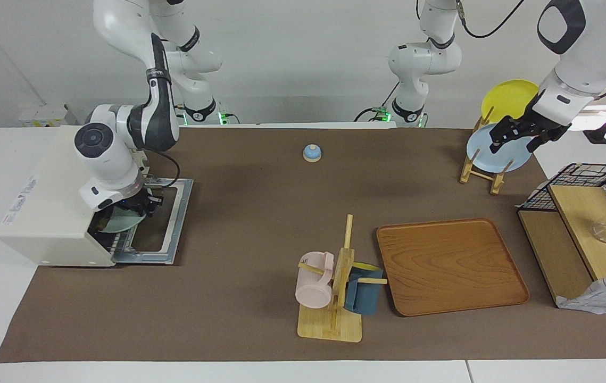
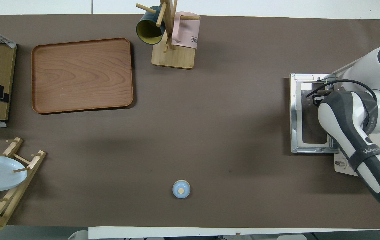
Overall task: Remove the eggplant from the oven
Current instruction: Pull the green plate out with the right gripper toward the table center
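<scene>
The cream-white oven (image 1: 47,213) stands at the right arm's end of the table, with its glass door (image 1: 167,223) folded down flat on the mat. My right gripper (image 1: 142,208) reaches into the oven's mouth, just over a mint-green plate (image 1: 119,221) that sticks out of it. The eggplant does not show in either view; the gripper and the arm hide the inside of the oven. In the overhead view the right arm covers the oven and only the door (image 2: 306,113) shows. My left gripper (image 1: 515,143) waits, open and empty, in the air over the wire basket.
A wooden rack (image 1: 481,170) with a light blue plate (image 1: 497,149) and a yellow plate (image 1: 507,98) stands near the left arm. A wooden tray (image 1: 449,263), a mug tree (image 1: 334,287) with two mugs, a small blue bell (image 1: 312,153) and a wire basket (image 1: 590,186) are on the table.
</scene>
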You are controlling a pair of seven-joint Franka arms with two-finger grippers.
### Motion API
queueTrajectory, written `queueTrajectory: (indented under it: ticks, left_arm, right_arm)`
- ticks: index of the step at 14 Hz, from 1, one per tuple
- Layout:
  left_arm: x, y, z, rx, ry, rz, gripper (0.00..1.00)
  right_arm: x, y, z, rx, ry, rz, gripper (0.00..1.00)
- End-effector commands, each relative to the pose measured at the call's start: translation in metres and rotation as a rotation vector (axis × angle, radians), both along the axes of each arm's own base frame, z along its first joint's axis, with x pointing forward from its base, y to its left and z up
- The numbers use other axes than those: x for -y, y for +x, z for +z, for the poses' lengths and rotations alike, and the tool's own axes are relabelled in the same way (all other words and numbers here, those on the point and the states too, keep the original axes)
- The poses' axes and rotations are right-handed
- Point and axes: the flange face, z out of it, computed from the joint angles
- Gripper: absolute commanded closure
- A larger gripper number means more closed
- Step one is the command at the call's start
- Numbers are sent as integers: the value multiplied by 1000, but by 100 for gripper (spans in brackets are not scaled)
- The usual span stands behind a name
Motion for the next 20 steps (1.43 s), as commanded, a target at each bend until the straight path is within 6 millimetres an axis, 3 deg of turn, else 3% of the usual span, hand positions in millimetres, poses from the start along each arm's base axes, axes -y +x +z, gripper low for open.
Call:
queueTrajectory:
  ticks: [1, 2, 3, 4, 6, 9, 11, 13, 14, 15, 16, 17, 18, 19, 20]
  left_arm:
    - [-1, -2, 0, -13, -5, -5, 0]
    - [-1, -2, 0, -13, -5, -5, 0]
    - [-1, -2, 0, -13, -5, -5, 0]
    - [-1, -2, 0, -13, -5, -5, 0]
    - [-1, -6, -1, -37, -3, -6, 0]
    - [-2, -10, -4, -65, -3, -5, 0]
    - [-8, -10, -4, -65, 5, 10, 0]
    - [-10, -13, -11, -73, 16, 53, 0]
    - [-4, -23, -19, -82, 15, 45, 0]
    - [7, -30, -36, -49, 15, 41, 0]
    - [29, -40, -52, 8, 14, 70, 0]
    - [68, -51, -72, 47, 10, 113, 0]
    - [107, -57, -91, 58, 9, 157, 0]
    - [147, -61, -105, 72, 4, 160, 0]
    - [191, -65, -120, 89, -6, 135, 0]
  right_arm:
    - [-52, 10, 18, 14, -22, 69, 100]
    - [-85, 17, 25, 19, -34, 47, 100]
    - [-131, 24, 30, 15, -53, 8, 100]
    - [-190, 32, 40, 21, -69, -50, 100]
    - [-286, 48, 37, 31, -45, -178, 100]
    - [-410, 46, -14, 64, 16, -269, 100]
    - [-460, 38, -41, 115, 57, -344, 96]
    - [-472, 27, -47, 90, 38, -344, 84]
    - [-473, 23, -37, 63, 6, -341, 74]
    - [-467, 23, -26, 51, -18, -344, 53]
    - [-449, 29, -5, 43, -23, -356, 46]
    - [-410, 46, 33, 48, 10, -368, 45]
    - [-387, 47, 38, 25, 0, -352, 45]
    - [-341, 44, 47, -6, -10, -333, 47]
    - [-292, 41, 38, -34, -5, -292, 52]
